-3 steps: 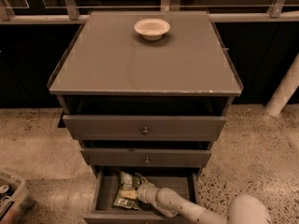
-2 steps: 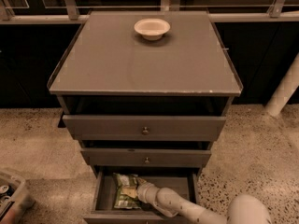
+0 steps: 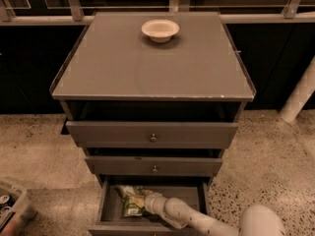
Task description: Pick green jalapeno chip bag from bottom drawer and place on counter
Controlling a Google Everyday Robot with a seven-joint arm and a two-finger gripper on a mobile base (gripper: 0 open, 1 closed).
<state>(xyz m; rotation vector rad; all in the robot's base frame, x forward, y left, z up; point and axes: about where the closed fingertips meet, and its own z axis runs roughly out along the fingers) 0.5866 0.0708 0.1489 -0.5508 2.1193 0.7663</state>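
Note:
The bottom drawer (image 3: 104,206) is pulled open at the foot of the grey cabinet. The green jalapeno chip bag (image 3: 130,200) lies crumpled in the drawer's left half, olive green with pale ends. My gripper (image 3: 149,204) reaches in from the lower right on its white arm. It sits down inside the drawer against the bag's right side. Its tip is hidden by the wrist and the bag. The counter (image 3: 147,68) is the flat grey top above.
A white bowl (image 3: 160,30) stands at the back middle of the counter. Two shallower drawers with knobs (image 3: 153,137) (image 3: 155,169) stick out slightly above the open one. A bin (image 3: 10,208) sits on the floor at the lower left. A white post (image 3: 298,97) leans at the right.
My gripper has stayed in place in the drawer and closed most of the way onto the bag. The bag has shifted a little and shows more green.

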